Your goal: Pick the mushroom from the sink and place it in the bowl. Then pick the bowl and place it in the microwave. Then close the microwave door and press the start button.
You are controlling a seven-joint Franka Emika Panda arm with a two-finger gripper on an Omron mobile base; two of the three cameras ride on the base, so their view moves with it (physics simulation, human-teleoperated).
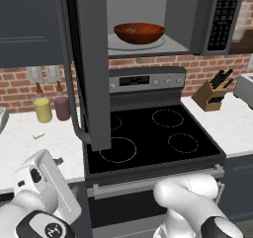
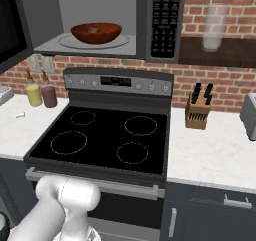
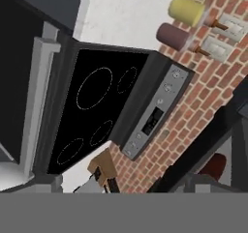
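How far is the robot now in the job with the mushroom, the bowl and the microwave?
Done: the bowl sits on the turntable inside the microwave. Whether the mushroom lies in it is too small to tell. In hand: nothing that the pictures show; the arm is low, in front of the stove. Left: the microwave door stands wide open, so closing it and pressing start remain.

The robot's arm (image 1: 190,202) is glossy white, built of fat rounded links. In the left base view a dark joint cap shows at the lower right, and a blockier white hand (image 1: 42,182) at the lower left carries dark inset patches above a black disc with a pale mark.
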